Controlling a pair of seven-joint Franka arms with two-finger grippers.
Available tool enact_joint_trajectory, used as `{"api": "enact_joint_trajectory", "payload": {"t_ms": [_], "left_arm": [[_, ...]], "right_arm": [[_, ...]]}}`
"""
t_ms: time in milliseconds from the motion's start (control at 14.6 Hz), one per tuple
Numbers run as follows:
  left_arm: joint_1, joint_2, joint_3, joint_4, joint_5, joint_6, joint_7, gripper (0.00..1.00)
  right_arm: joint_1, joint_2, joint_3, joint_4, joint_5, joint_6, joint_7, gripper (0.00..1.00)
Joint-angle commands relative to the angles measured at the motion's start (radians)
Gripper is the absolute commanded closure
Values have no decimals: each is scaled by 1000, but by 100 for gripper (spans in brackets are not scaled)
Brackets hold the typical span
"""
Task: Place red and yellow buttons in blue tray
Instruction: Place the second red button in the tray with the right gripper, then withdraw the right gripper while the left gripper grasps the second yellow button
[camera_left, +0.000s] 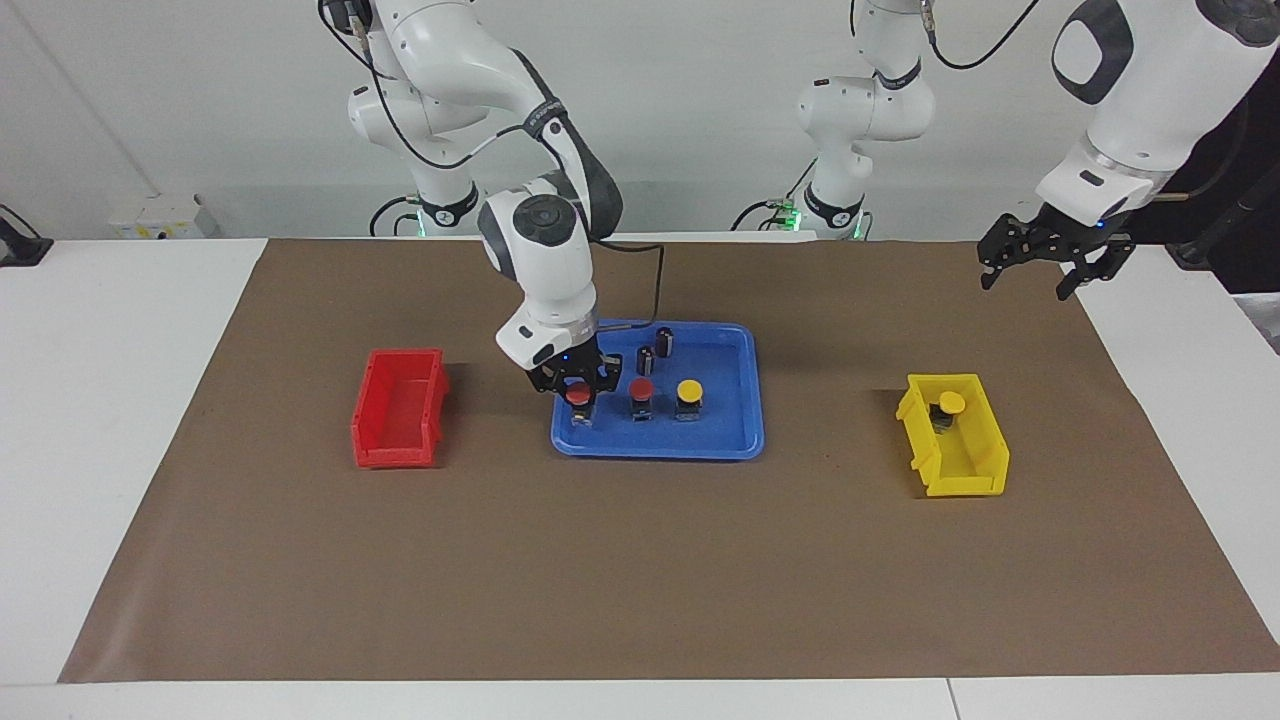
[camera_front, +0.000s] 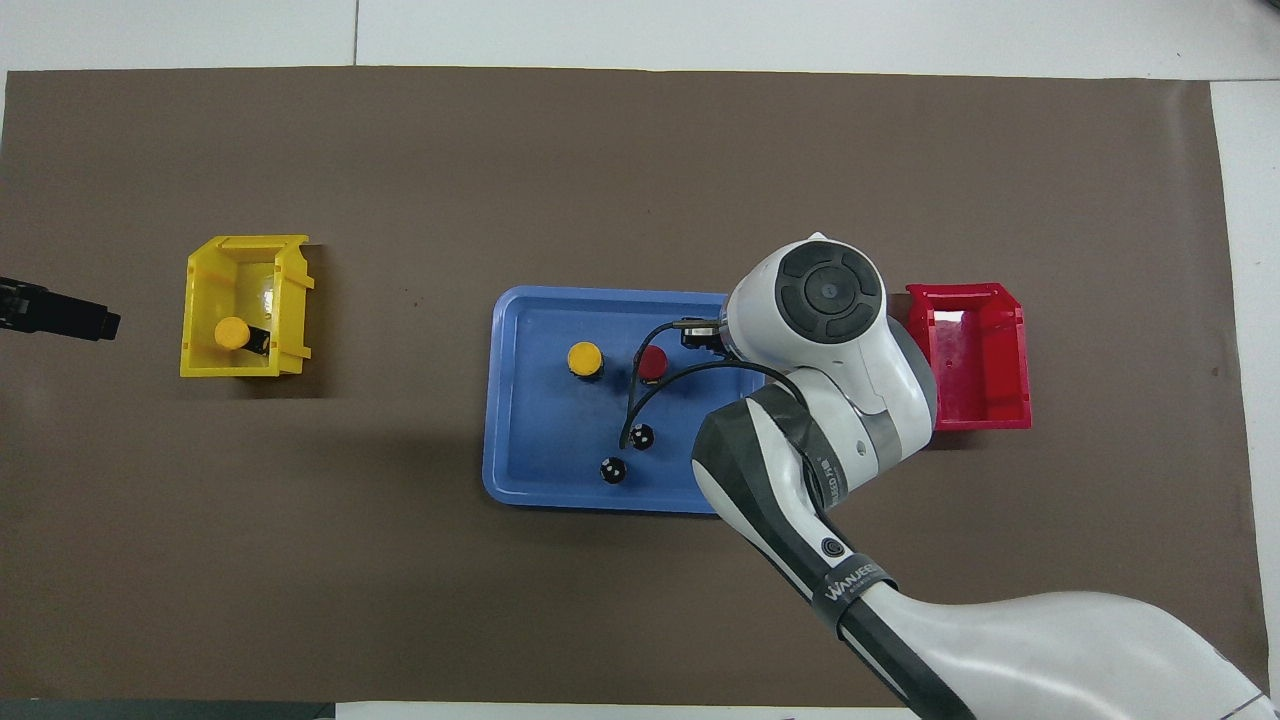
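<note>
Bright even overhead light, soft shadows beside the bins, sharp focus, mild glare inside yellow bin (camera_front: 245, 305)

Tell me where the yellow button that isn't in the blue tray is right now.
The yellow button lies inside the yellow bin, at the left arm's end of the table, well apart from the blue tray.

Two red buttons: one (camera_left: 578, 394) between the right gripper's (camera_left: 579, 391) fingers, one (camera_left: 641, 390) standing free, both in the tray (camera_left: 735, 440). Two yellow buttons: one (camera_left: 689, 390) in the tray, one (camera_left: 951, 403) in the yellow bin (camera_left: 965, 480) toward the table's left-arm edge. Two dark cylinders (camera_left: 655, 350) without coloured caps, in the tray. One blue tray, mid-table. Two bins: one yellow, one red (camera_left: 398, 440) toward the right-arm edge. Two grippers; the other is the left gripper (camera_left: 1030, 270).
</note>
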Motion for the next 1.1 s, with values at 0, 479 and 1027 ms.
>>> {"api": "enact_joint_trajectory", "payload": {"t_ms": [0, 479, 1027], "left_arm": [[2, -4, -14, -25, 4, 50, -8, 3], [-4, 81, -14, -231, -30, 367, -86, 30], [5, 161, -14, -361, -65, 566, -129, 28]], "right_arm": [[34, 17, 0, -15, -6, 18, 19, 61], [-41, -55, -8, 16, -70, -96, 26, 0], [-303, -198, -11, 304, -56, -525, -153, 0]]}}
